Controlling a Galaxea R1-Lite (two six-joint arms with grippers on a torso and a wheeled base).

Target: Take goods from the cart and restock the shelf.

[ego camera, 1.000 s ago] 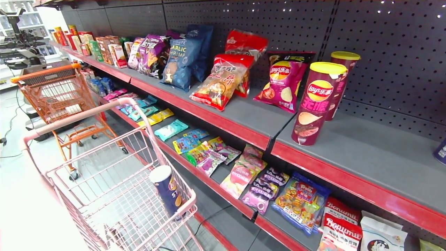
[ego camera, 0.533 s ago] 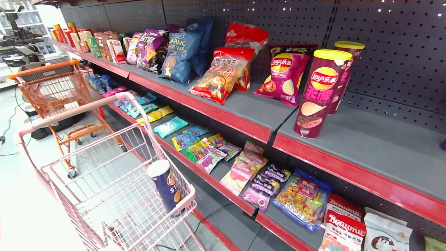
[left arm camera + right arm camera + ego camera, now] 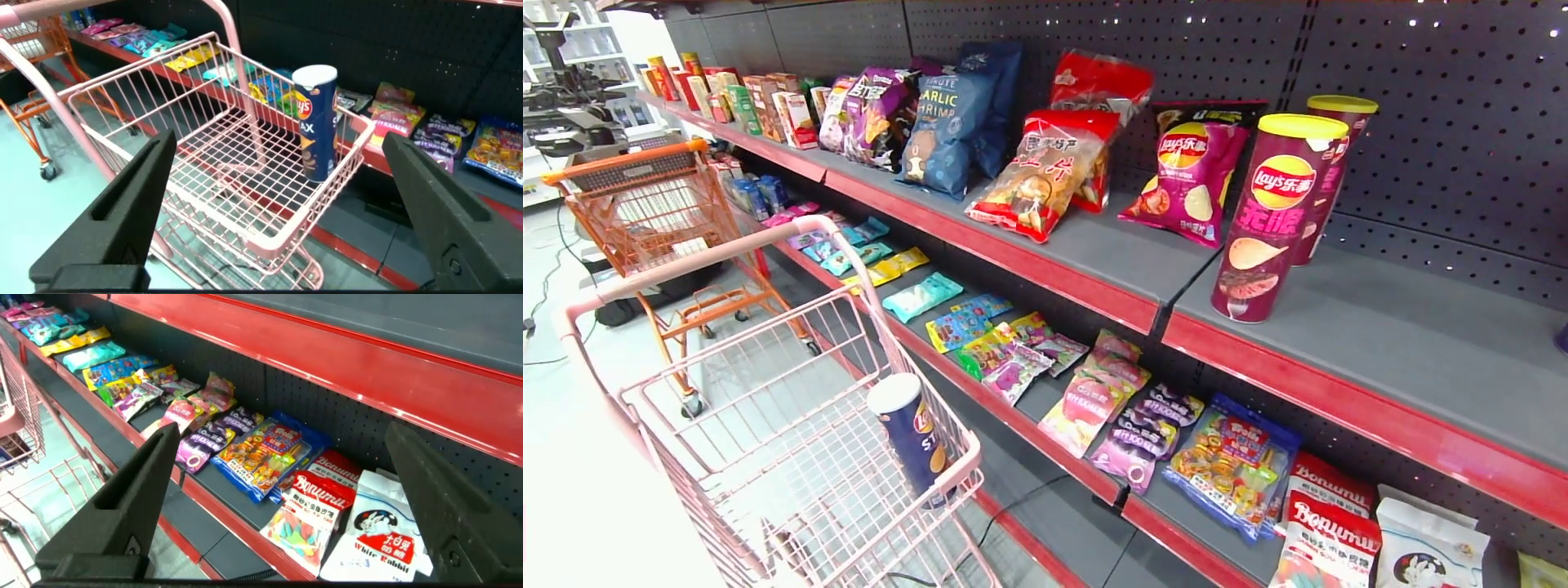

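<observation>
**A:** How far along is it?

**B:** Barely begun, I'd judge. The blue can (image 3: 913,441) stands upright in the near right corner of the pink cart (image 3: 707,260), not yet picked up.

**A:** And the grippers?

**B:** Both are spread wide and empty. The left gripper (image 3: 278,140) faces the basket and the right gripper (image 3: 282,429) faces the candy bags (image 3: 245,449).

**A:** Where would the can go?

**B:** Probably on the bare top shelf (image 3: 1380,351), right of the maroon cans (image 3: 1270,220). The basket's corner crowds the can, which could hamper a grasp. An orange cart (image 3: 645,204) stands far left.
</observation>
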